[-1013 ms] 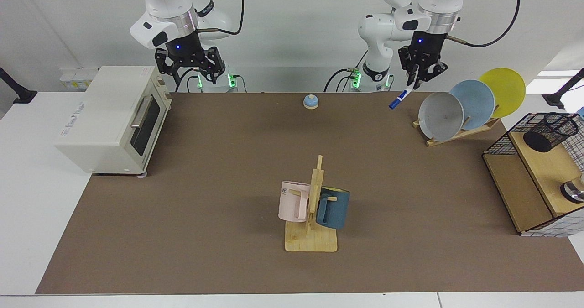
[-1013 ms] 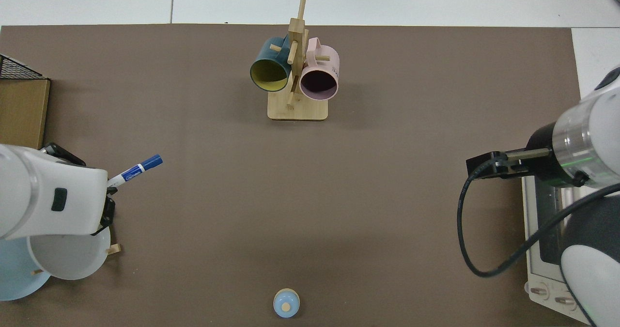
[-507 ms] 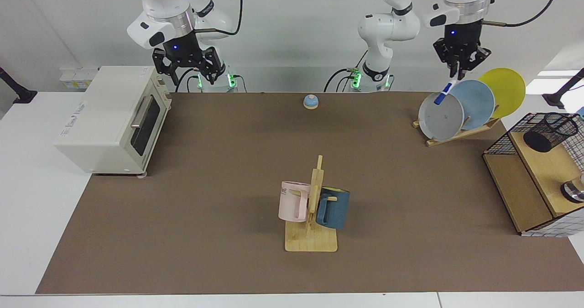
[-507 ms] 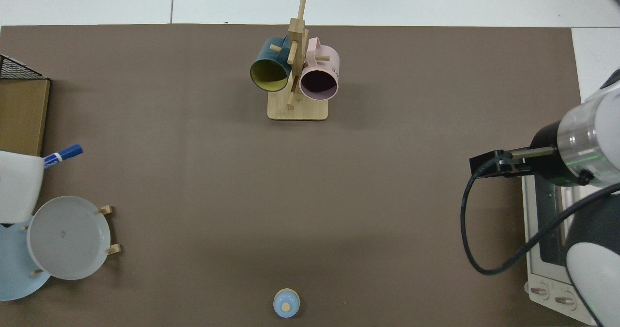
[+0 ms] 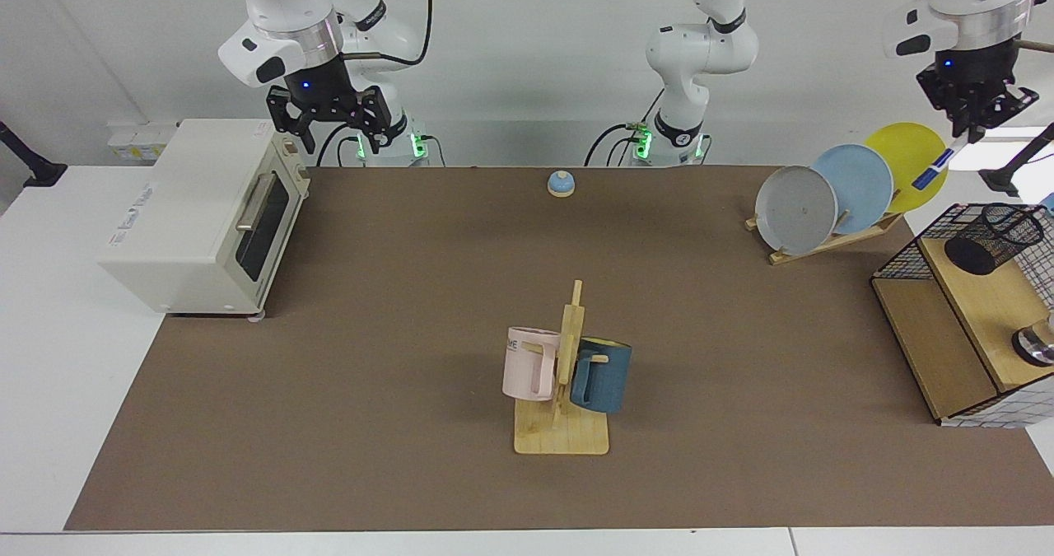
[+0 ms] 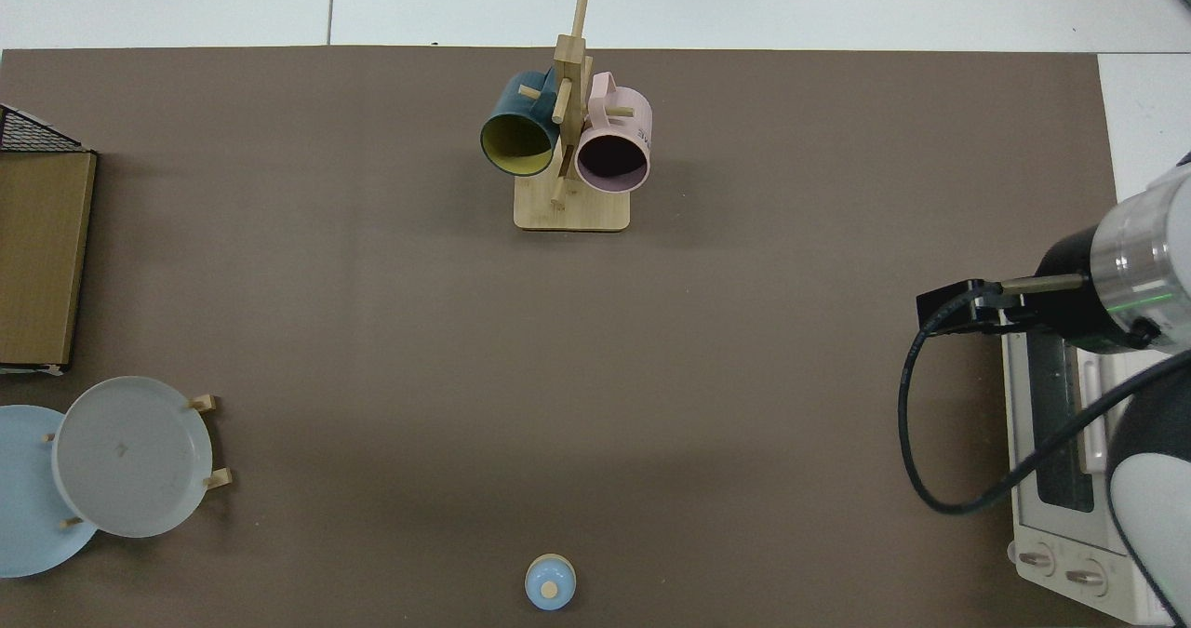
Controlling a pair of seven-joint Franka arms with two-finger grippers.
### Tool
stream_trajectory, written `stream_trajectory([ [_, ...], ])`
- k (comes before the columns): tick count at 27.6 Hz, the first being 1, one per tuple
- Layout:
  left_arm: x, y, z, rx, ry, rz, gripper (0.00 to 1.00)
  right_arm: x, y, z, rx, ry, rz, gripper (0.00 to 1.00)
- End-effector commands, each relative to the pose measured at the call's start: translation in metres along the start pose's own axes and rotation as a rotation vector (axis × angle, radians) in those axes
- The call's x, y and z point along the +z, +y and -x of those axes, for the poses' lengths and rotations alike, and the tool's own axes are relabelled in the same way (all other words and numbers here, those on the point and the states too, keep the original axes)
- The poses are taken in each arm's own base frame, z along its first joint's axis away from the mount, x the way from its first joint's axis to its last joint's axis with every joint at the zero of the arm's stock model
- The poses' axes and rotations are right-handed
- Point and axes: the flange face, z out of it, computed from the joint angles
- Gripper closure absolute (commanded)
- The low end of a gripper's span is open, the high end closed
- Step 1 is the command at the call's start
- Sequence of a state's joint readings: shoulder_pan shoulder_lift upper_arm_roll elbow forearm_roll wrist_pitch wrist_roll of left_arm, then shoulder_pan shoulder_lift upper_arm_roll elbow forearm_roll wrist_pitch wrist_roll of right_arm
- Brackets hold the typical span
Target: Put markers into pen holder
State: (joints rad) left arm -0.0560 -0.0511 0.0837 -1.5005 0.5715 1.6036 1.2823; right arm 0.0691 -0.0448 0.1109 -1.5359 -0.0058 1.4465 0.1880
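Marker (image 5: pixel 935 168) hangs in the air off the far right corner of the tabletop, tilted, blue cap low, upper end pinched between the closed fingers of the left gripper (image 5: pixel 972 132). In the facing view it overlaps the right rim of the yellow plate (image 5: pixel 902 161); whether it touches cannot be told. It sits above and apart from the pen holder (image 5: pixel 992 239), which stands upright on the wooden top of the shelf (image 5: pixel 930 338) at the right edge, open mouth up. A wire grid frame (image 5: pixel 906 251) wraps the shelf. A metal object (image 5: pixel 1036 346) stands on the same top, nearer the front edge.

Plate rack (image 5: pixel 832 239) near the far right corner holds three plates upright: grey (image 5: pixel 795 210), blue (image 5: pixel 856 181), yellow. Top view shows the grey plate (image 6: pixel 130 456) and part of the blue one (image 6: pixel 28 507); the marker and left gripper are out of that view.

Bell (image 5: pixel 561 183) sits at mid far edge. Mug tree (image 5: pixel 564 408) stands toward the front middle, pink mug (image 5: pixel 529 362) and dark blue mug (image 5: pixel 603 375) hung on it.

Right gripper (image 5: pixel 328 115) waits above the far left corner, over the toaster oven (image 5: pixel 198 214), fingers spread, holding nothing. Top view shows this arm (image 6: pixel 1117 284) over the oven.
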Motion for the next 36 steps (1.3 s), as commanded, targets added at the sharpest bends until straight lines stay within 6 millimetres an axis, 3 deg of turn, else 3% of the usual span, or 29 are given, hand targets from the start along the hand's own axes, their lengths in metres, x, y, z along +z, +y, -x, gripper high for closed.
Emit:
stream_trajectory([
  [1, 0.004, -0.017, 0.026, 0.064, -0.050, -0.051, 1.00, -0.003, 0.002, -0.003, 0.036, 0.019, 0.009, 0.00],
  [17, 0.008, -0.040, 0.072, 0.251, -0.283, -0.201, 1.00, -0.005, -0.001, -0.005, 0.085, 0.042, 0.003, 0.00],
  [22, 0.030, -0.049, 0.086, 0.280, -0.323, -0.197, 1.00, -0.005, -0.006, -0.003, 0.066, 0.041, -0.002, 0.00],
  [26, 0.047, -0.058, 0.084, 0.303, -0.367, -0.192, 1.00, -0.005, -0.008, -0.003, 0.066, 0.041, -0.007, 0.00],
  [29, 0.063, -0.057, 0.101, 0.292, -0.377, -0.173, 1.00, -0.005, -0.008, -0.003, 0.067, 0.041, -0.007, 0.00],
  [36, 0.085, -0.059, 0.101, 0.332, -0.426, -0.157, 1.00, -0.005, -0.008, -0.003, 0.066, 0.041, -0.007, 0.00],
])
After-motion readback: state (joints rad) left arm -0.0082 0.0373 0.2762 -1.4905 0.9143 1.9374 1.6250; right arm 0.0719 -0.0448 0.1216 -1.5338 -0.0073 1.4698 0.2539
